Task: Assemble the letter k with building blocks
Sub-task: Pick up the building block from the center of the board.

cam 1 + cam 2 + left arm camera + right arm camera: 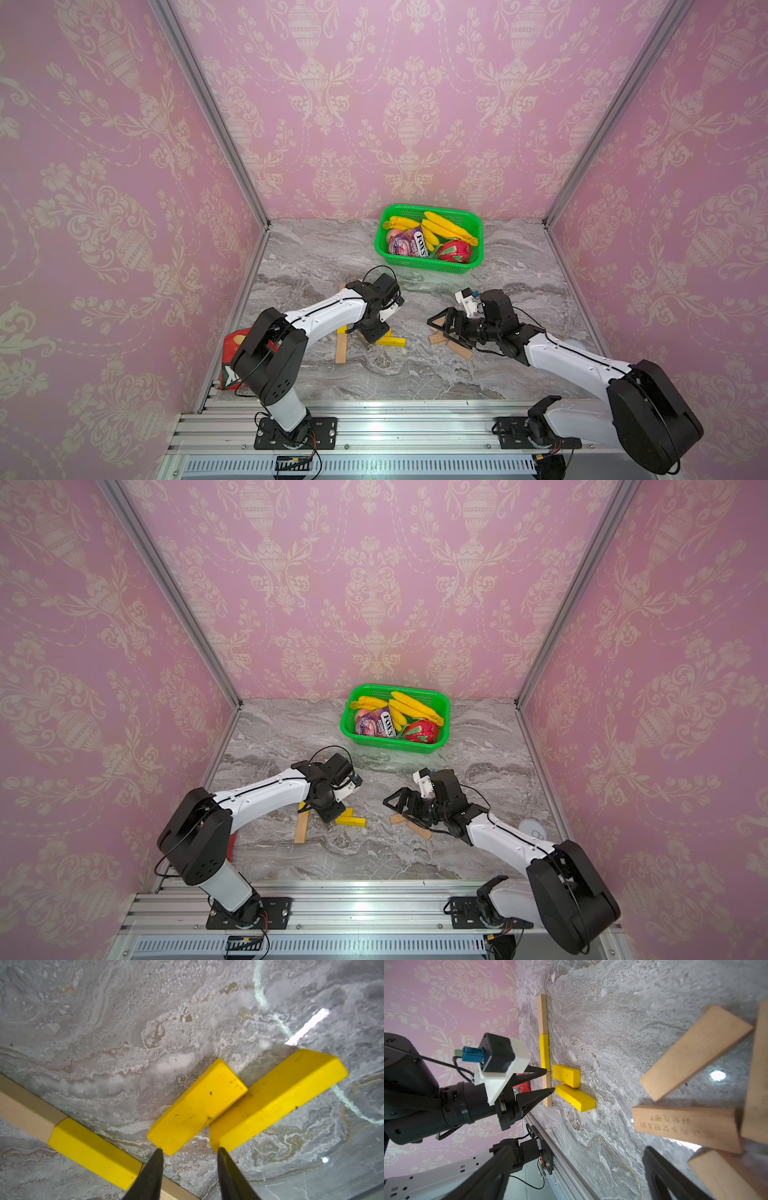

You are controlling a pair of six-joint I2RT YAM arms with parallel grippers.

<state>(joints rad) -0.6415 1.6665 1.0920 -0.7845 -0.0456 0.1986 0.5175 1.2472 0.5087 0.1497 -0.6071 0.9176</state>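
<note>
The letter k point(544, 1051) sits on the bench point(415, 374) under the left wrist: a wood-yellow-wood stem with two yellow blocks point(197, 1105) butted beside it. The left tool point(190, 1150) hangs half-spread at their ends gripping nothing, I'd guess to nudge them into a proper splay. The right tool point(441, 328) is spread wide and empty over the spare wood blocks point(693, 1053), and the green basket point(428, 268) at the back blocks nobody.

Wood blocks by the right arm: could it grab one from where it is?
Probably yes: the right gripper is open over the wood blocks, nothing between. They lie jumbled, so gripping one may be fiddly.
</note>
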